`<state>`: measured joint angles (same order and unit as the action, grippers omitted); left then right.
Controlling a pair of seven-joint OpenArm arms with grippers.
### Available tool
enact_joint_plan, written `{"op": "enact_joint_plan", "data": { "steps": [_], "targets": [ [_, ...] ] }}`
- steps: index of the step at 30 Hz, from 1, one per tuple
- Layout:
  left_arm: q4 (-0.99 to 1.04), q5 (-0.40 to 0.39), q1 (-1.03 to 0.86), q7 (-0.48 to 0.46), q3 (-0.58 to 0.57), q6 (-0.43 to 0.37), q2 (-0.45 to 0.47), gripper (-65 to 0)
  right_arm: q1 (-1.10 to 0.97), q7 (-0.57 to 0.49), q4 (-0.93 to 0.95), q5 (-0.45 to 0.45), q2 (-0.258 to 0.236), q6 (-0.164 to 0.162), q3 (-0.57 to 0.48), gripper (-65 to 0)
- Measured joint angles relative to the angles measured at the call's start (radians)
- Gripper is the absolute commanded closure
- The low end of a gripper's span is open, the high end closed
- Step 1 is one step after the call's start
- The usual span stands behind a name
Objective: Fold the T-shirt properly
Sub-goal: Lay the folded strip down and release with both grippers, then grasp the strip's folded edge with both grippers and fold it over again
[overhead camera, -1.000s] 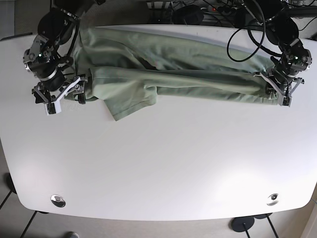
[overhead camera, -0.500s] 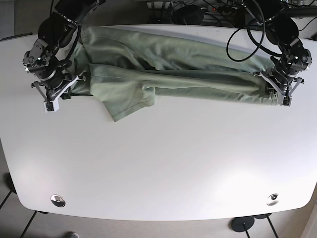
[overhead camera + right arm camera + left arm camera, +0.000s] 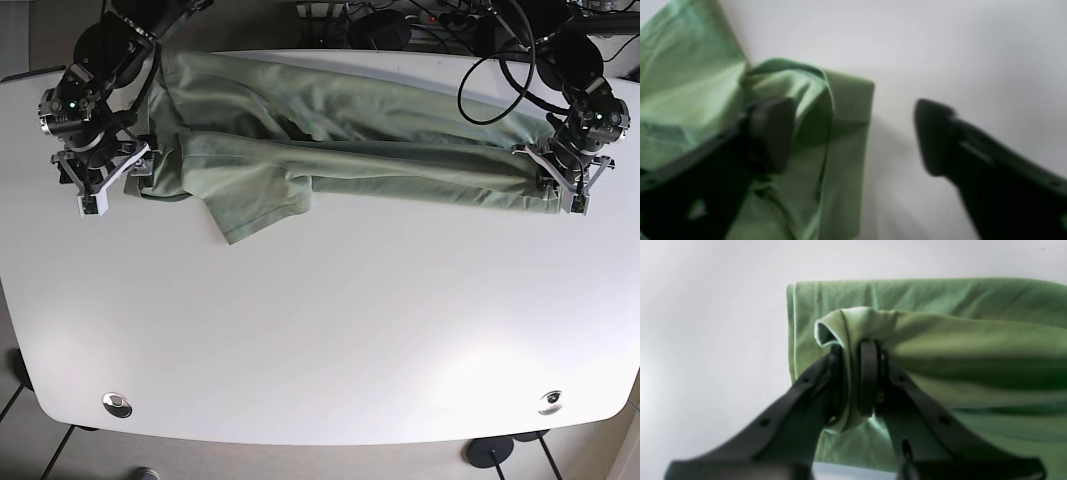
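Note:
A green T-shirt (image 3: 350,150) lies folded into a long band across the far part of the white table (image 3: 330,320), with one sleeve flap sticking out toward the front left. My left gripper (image 3: 562,188) is at the band's right end. In the left wrist view this gripper (image 3: 853,373) is shut on a bunched fold of the T-shirt (image 3: 973,340). My right gripper (image 3: 105,180) is at the band's left end. In the right wrist view it (image 3: 853,133) is open: one finger (image 3: 770,133) rests against the T-shirt's (image 3: 690,83) folded edge, the other over bare table.
Black cables (image 3: 420,20) run behind the table's far edge. Two round metal fittings (image 3: 117,403) (image 3: 550,401) sit near the front corners. Both arm bases stand at the far corners.
My right gripper has moved back and slightly left along the shirt's left end. The left arm and its hold on the shirt have not changed.

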<state>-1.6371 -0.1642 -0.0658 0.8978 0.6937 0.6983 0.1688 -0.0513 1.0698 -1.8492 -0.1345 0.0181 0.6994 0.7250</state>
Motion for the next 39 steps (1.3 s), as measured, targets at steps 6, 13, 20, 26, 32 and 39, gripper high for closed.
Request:
{"op": "enact_joint_plan", "data": {
  "steps": [6,13,20,26,32,39],
  "targets": [
    [0.000,0.000,0.000,0.000,0.000,0.000,-0.001,-6.9,0.090,0.004,0.207,0.004,-0.007,-0.002,0.007,-42.2],
    [0.000,0.000,-0.001,0.001,0.060,0.002,-0.004,-6.8,0.087,-0.039,0.211,0.001,-0.006,0.000,0.010,-2.4],
    [0.101,0.000,0.016,0.004,0.110,0.002,-0.002,-6.8,0.071,-0.038,0.173,0.019,-0.029,-0.010,0.111,-2.7],
    [0.130,-0.005,0.069,-0.003,0.142,-0.001,0.002,-6.8,0.063,-0.038,0.108,0.007,-0.021,-0.007,0.105,-38.2],
    [0.050,0.002,0.099,-0.002,0.063,-0.002,0.003,-7.2,0.097,-0.038,0.075,-0.045,-0.022,-0.007,0.102,-50.7],
    [0.006,0.006,0.116,0.006,-0.173,-0.001,-0.070,-6.9,0.122,-0.065,0.196,-0.079,-0.063,0.000,-0.116,-50.1]
  ]
}}
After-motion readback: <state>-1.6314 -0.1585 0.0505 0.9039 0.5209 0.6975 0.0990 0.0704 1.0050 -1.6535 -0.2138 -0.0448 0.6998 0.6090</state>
